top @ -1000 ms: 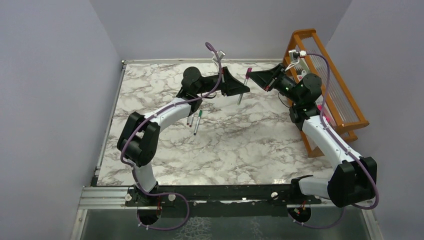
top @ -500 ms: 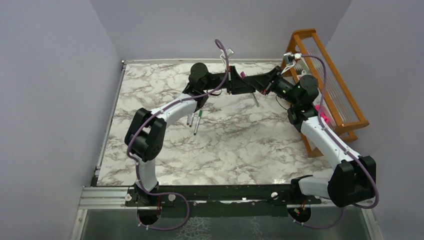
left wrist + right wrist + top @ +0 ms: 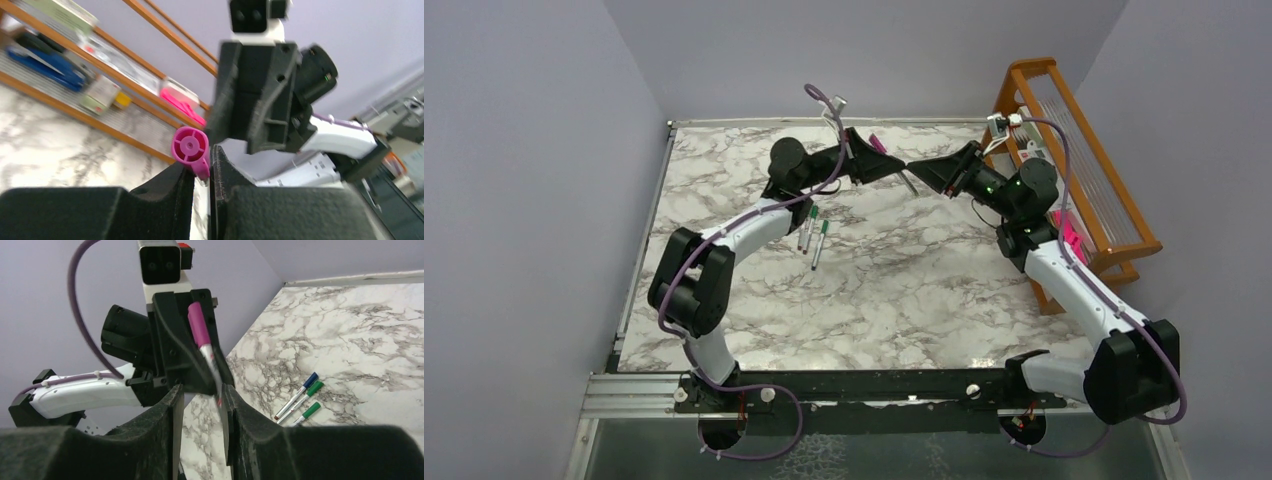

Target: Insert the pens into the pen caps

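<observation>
We find the magenta-capped pen pinched around mid-barrel by the left gripper, raised over the far part of the table, its long axis running crosswise past the right gripper's fingertips. That gripper's jaws stand parted, the pen's grey tail sticking out free just outside them.

The left arm and right arm look identical tbh: white shells, chunky black joints, bolted onto a black rail. A purple cable loops out below that rail up each one. The left gripper and right gripper are black wedges.
</observation>
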Motion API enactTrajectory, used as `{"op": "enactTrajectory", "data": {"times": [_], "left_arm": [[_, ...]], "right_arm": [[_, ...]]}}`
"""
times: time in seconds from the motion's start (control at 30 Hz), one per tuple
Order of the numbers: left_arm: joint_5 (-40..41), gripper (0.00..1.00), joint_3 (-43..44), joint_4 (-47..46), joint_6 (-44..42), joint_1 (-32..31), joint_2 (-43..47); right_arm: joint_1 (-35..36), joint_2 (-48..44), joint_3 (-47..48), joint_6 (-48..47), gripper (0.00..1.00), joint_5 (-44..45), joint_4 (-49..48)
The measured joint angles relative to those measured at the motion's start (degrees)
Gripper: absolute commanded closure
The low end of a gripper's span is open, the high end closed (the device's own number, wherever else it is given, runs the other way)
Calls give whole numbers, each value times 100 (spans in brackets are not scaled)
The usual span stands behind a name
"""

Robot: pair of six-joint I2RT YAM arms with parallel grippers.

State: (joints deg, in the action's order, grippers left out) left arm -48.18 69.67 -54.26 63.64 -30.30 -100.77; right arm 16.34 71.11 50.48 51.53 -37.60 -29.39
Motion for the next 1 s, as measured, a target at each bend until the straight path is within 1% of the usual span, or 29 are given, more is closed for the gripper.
{"op": "enactTrajectory", "data": {"times": [0.1,0.17,0.23,0.3,0.4,0.47,0.63,0.83,1.0], "left_arm": [[177,100,-234,-76,-87,348,173],[243,100,-474,-11,-232,461,319],[258,100,-691,236,-459,485,431],[269,100,-774,678,-787,479,463],[490,100,-767,1849,-1532,452,468],[922,100,-649,2983,-2173,439,466],[2216,100,-321,5119,-3305,431,463],[3506,100,-22,6806,-3952,433,367],[3991,100,369,7750,-4299,431,35]], "right_arm": [[17,-197,-2,-68,63,247,256],[33,-380,-2,-136,62,518,442],[44,-562,-2,-232,62,802,640],[44,-706,-2,-319,62,1040,841],[44,-820,-4,-431,62,1298,1167],[44,-826,-24,-472,62,1381,1325],[44,-811,-105,-529,63,1445,1659],[44,-774,-105,-531,63,1440,1766],[44,-691,-105,-529,65,1429,1790]]}}
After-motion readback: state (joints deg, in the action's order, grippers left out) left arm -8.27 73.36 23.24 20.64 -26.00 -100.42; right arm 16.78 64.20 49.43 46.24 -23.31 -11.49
